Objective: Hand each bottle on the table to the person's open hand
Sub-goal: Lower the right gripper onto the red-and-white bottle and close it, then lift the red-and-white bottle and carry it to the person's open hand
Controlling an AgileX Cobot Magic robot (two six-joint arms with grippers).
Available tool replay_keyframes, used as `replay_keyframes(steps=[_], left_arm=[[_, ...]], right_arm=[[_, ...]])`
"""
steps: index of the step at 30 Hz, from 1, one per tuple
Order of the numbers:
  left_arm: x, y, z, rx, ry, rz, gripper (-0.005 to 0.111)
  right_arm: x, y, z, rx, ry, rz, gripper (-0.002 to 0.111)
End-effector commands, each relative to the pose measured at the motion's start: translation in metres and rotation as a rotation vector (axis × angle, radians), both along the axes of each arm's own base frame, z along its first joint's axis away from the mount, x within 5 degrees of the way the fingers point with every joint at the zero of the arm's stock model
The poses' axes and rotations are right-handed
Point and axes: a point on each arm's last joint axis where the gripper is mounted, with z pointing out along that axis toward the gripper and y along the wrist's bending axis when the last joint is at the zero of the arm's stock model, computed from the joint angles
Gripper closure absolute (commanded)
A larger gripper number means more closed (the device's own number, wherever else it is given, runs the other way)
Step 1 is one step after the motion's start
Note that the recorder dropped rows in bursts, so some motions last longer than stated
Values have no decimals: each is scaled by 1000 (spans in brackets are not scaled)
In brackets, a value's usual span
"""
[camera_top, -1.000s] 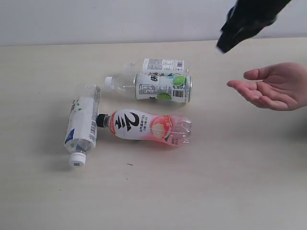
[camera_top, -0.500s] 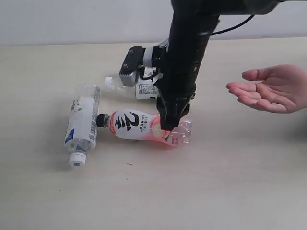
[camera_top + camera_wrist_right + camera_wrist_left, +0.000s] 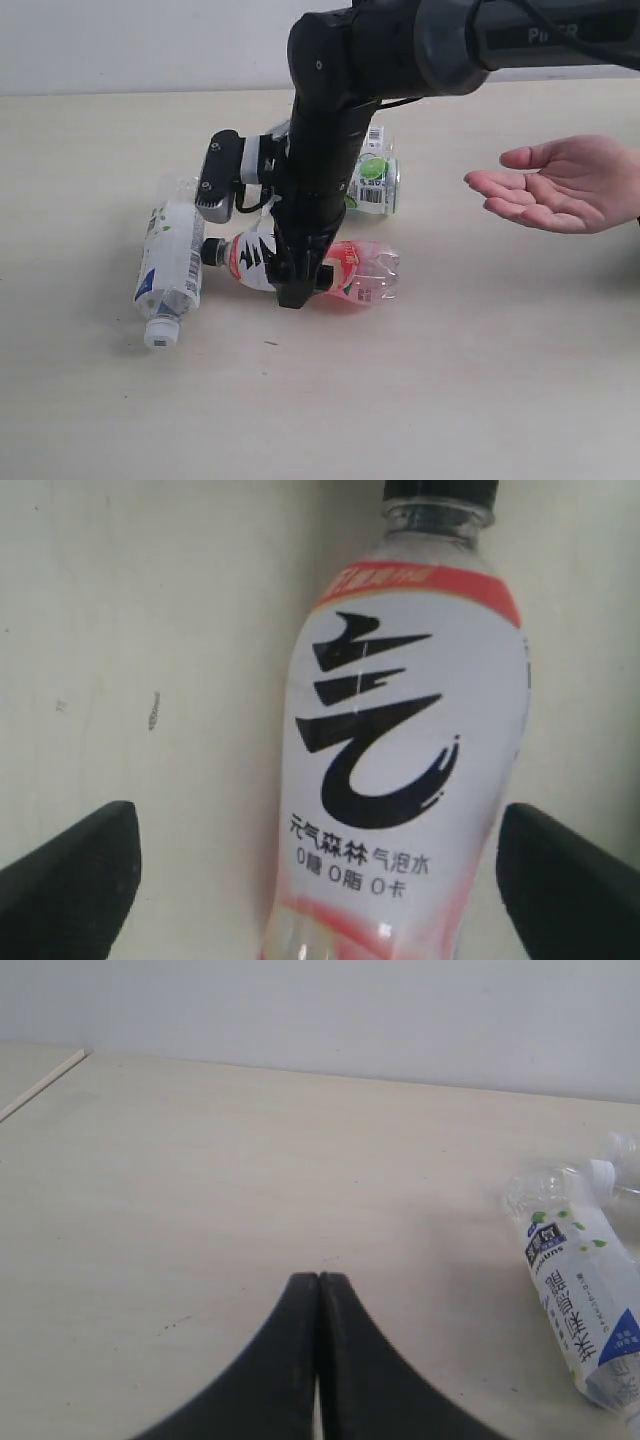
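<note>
Bottles of thin clear plastic lie on their sides on the table, a matte pale surface with faint wood grain. The pink bottle is at the centre of the exterior frame, its lobed base toward the right and its black cap toward the left. A glossy white label with a bold black brushstroke wraps its belly. A white-labelled bottle lies at centre left, and a green-marked bottle shows partly behind the black arm. The right pincer is spread wide, one dark finger on each side of the pink bottle, not visibly touching it. The left pincer is clenched, its smooth black tips pressed together above the table. An open hand is held palm up at the right edge. Half a second ago the arm stood further right, over the pink bottle's base; now it has shifted left over the label and sits lower.
</note>
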Motion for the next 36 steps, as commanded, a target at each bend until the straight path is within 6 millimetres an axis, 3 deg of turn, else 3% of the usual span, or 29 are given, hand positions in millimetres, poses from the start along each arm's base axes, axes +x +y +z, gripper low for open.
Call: replay_keyframes(steps=[1,9,16,23,25,27,29,31,36], left_arm=[[0,0,0,-1,-4,-1,107],[0,0,0,-1,-4,-1,107],[0,0,0,-1,-4,-1,107],[0,0,0,-1,-4,-1,107],[0,0,0,-1,-4,-1,107],[0,0,0,-1,-4,-1,107],[0,0,0,-1,-4,-1,107],[0,0,0,-1,-4,-1,107],[0,0,0,-1,-4,-1,107]], right_arm=[[8,4,-13,0,-43,-40,17],[12,6,-18,3,-70,-61,17],[12,7,-38,-19,-38,-83,17],[13,8,-38,-10,-39,-96,20],[13,8,-38,-10,-37,-112,27],[13,8,-38,-13,-36,-112,49],[10,5,-38,-43,-12,-110,90],[10,3,-38,-69,-3,-133,108],[13,-9,-12,-132,-83,-217,108]])
